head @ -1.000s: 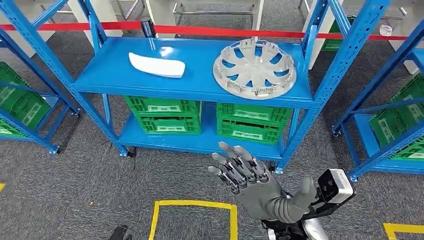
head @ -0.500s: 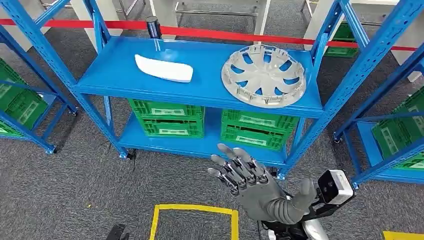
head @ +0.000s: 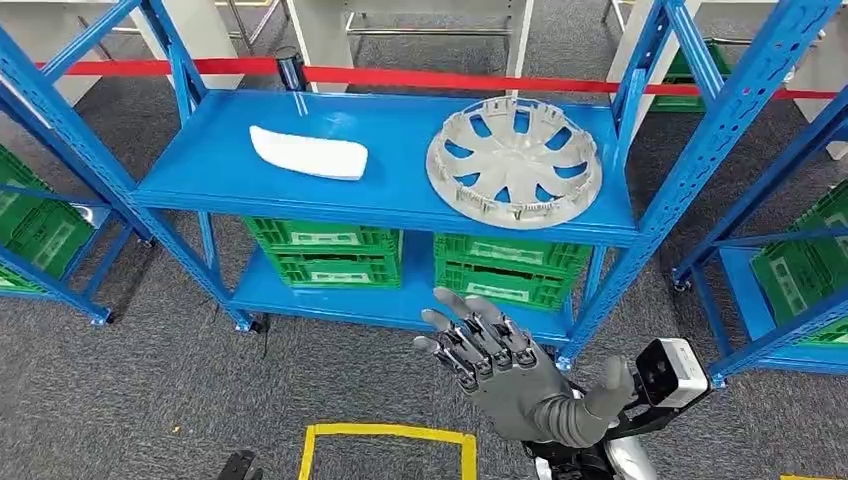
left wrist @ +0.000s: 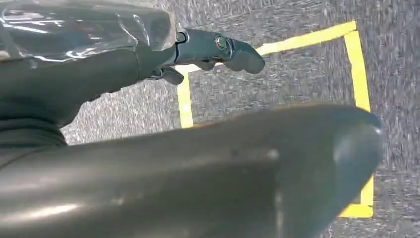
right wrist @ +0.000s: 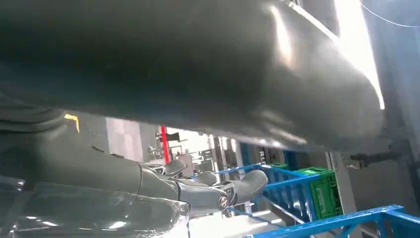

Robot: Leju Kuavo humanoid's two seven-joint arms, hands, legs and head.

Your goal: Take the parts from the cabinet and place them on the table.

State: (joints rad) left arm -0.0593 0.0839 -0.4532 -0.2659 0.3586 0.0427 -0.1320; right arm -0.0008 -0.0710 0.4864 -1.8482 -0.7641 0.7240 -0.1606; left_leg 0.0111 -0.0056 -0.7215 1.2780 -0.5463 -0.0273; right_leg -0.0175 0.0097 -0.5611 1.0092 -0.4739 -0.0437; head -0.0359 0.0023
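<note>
Right robot hand (head: 500, 365): we see it raised in front of the rack, fingers spread, palm bare, nothing held.
Left robot hand (left wrist: 148, 99): in its wrist view we catch it hanging over grey carpet and a yellow floor marking (left wrist: 359, 64); fingers (left wrist: 218, 47) extended, nothing between them.
White part (head: 308, 153): lying flat on the left half of the blue upper shelf (head: 400, 200), well apart from the right robot hand, above and left of it.
Wheel cover (head: 514, 161): the grey spoked disc rests on the right half of the same shelf, more or less straight beyond the raised fingers, yet no contact.
Green crates (head: 325, 250): side by side on the lower shelf, under the parts.
Step in hand: we judge this the approach to the cabinet, no part taken yet.
Next move: we reckon the right robot hand must reach up and forward over the shelf edge, then close on the cover's rim.
</note>
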